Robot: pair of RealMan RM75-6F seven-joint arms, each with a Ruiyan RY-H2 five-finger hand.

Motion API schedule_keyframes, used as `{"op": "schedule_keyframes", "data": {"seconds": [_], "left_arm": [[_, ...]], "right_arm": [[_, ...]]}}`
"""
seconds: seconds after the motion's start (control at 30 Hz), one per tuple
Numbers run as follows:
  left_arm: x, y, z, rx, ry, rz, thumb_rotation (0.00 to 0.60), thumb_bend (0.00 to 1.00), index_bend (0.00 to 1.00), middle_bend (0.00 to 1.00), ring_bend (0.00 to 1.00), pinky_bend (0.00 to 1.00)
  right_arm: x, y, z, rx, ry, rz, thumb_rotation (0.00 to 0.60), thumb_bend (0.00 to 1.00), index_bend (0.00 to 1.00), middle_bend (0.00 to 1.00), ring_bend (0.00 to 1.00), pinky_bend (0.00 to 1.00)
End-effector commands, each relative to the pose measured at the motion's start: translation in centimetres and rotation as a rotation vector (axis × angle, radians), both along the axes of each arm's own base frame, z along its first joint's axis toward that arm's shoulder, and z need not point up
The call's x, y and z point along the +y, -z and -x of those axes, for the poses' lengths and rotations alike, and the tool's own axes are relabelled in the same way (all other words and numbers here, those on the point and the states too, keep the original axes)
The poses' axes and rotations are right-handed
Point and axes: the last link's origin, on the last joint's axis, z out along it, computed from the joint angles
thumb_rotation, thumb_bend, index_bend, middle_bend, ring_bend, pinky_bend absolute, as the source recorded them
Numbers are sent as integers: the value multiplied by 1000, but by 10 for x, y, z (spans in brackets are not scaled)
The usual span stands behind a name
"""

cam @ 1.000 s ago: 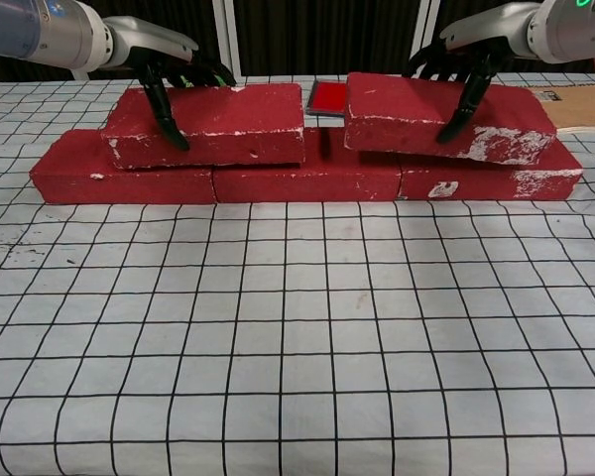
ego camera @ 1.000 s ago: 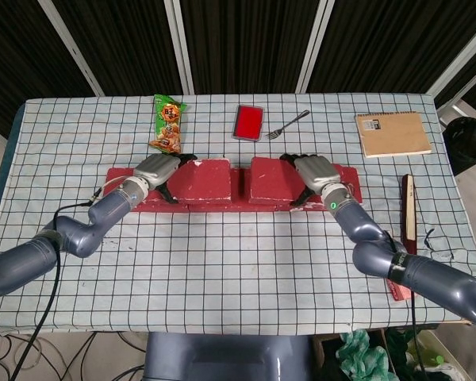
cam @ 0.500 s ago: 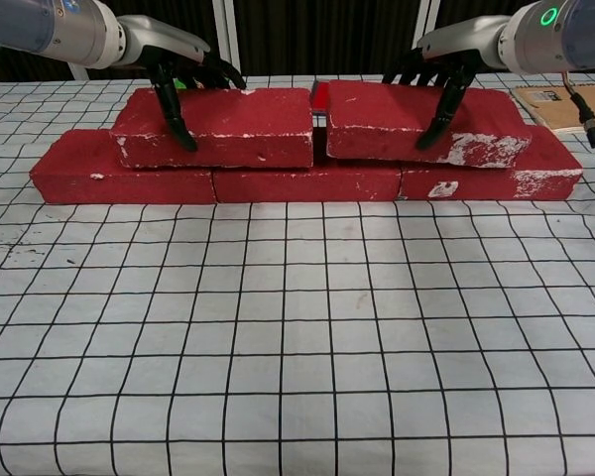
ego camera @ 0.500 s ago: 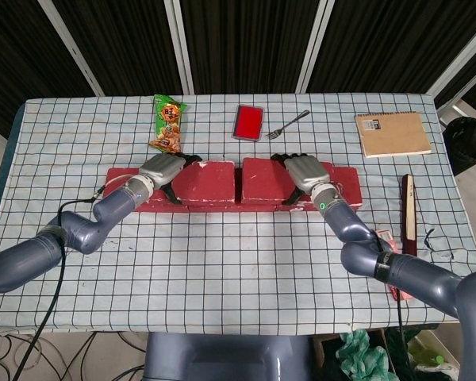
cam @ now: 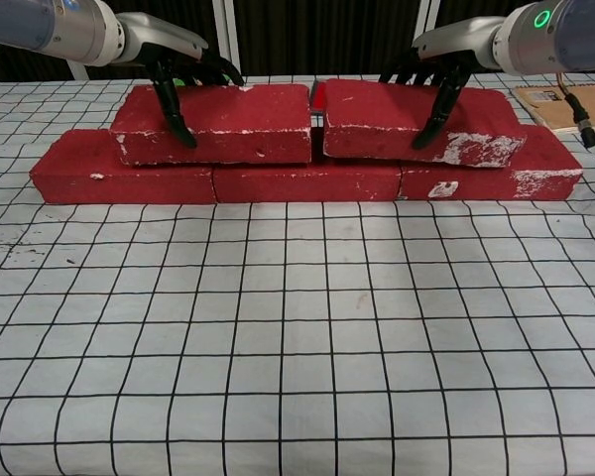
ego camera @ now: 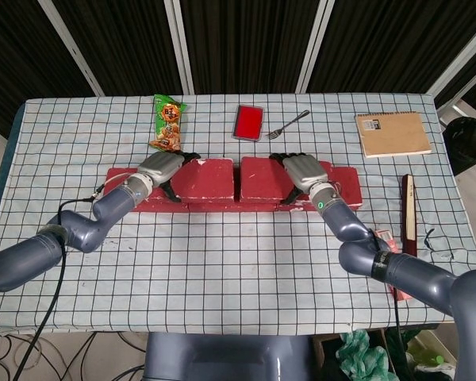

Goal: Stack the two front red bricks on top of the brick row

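Observation:
Two red bricks lie on top of the red brick row [cam: 307, 182] [ego camera: 226, 205], nearly end to end with a narrow gap. My left hand [cam: 174, 61] [ego camera: 162, 167] grips the left upper brick [cam: 218, 124] [ego camera: 208, 178] at its left end, thumb down the front face and fingers over the back. In the same way my right hand [cam: 441, 58] [ego camera: 302, 170] grips the right upper brick [cam: 377, 119] [ego camera: 260, 180] near its right part. The right upper brick is tilted, not flat on the row.
Behind the row lie a green snack bag [ego camera: 168, 123], a red flat case [ego camera: 248, 121] and a fork [ego camera: 288, 124]. A brown notebook [ego camera: 393, 133] sits at the back right and a dark red bar [ego camera: 409, 208] near the right edge. The checkered cloth [cam: 297, 337] lies in front.
My right hand has slid its brick left along the row, and the gap to the left upper brick has narrowed. The left brick has shifted slightly right.

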Motion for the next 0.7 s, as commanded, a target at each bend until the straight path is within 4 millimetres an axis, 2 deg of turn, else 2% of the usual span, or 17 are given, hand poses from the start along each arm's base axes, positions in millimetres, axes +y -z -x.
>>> {"op": "schedule_keyframes", "data": {"seconds": [0.03, 0.7], "left_arm": [[0, -1, 2, 2, -4, -3, 600, 234, 167, 172, 63, 110], [-3, -2, 5, 8, -20, 21, 600, 207, 164, 160, 42, 75]], "right_arm": [[1, 1, -1, -3, -1, -5, 600, 49, 214, 221, 208, 189], [0, 13, -7, -18, -11, 0, 600, 50, 214, 221, 209, 189]]}}
